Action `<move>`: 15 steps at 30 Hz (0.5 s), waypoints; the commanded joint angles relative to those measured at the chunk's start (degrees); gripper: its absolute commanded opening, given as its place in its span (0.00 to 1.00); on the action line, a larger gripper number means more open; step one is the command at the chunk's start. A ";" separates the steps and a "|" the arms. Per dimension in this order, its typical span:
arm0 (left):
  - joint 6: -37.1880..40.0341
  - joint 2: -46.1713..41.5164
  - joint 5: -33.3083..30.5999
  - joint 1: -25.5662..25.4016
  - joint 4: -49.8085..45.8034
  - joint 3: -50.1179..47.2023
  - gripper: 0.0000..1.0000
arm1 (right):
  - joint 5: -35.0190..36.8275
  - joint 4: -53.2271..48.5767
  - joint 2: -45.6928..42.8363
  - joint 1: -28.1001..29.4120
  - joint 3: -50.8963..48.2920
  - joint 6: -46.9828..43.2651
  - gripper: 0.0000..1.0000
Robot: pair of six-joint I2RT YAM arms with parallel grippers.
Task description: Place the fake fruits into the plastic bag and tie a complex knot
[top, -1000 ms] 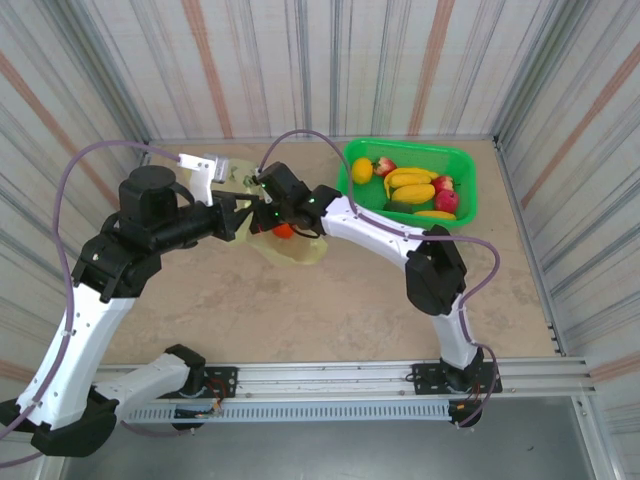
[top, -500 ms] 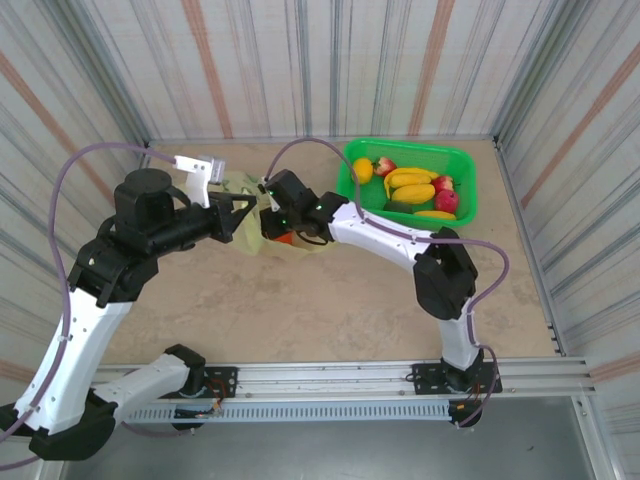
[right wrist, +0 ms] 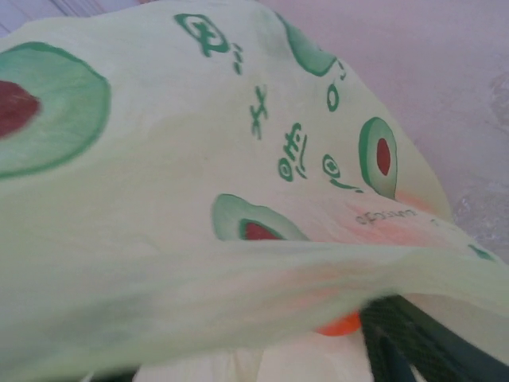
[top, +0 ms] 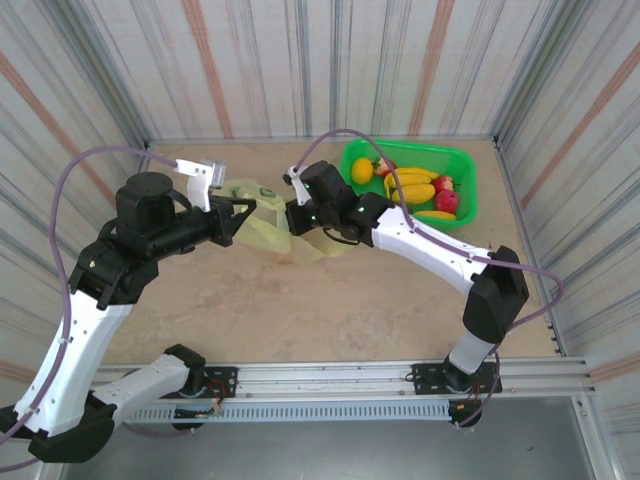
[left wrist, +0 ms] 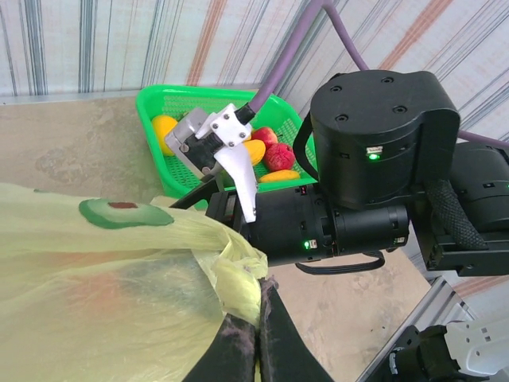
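Note:
The plastic bag (top: 268,237), thin yellow-green film with avocado prints, lies stretched between both grippers at the table's middle back. My left gripper (top: 236,216) is shut on a bunched edge of the bag (left wrist: 238,274). My right gripper (top: 296,213) is pressed against the bag's right side. In the right wrist view the bag (right wrist: 199,183) drapes over its jaws, leaving one dark finger (right wrist: 398,344) visible, so its state is unclear. An orange fruit (right wrist: 340,325) peeks out below the film. More fake fruits (top: 415,188) lie in the green basket (top: 462,160).
The green slotted basket (left wrist: 159,99) stands at the back right, close behind the right arm's black wrist (left wrist: 358,183). Striped walls close in the table at the back and both sides. Bare tabletop (top: 330,310) lies between the bag and the arm bases.
My right arm has swung right and up, and the bag has been drawn out to the right with it. The left gripper has kept its hold in nearly the same spot.

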 commanded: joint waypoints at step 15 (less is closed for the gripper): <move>1.03 -0.89 -0.44 0.26 -0.17 0.85 0.00 | -2.34 -6.38 5.17 2.61 4.62 -1.59 0.41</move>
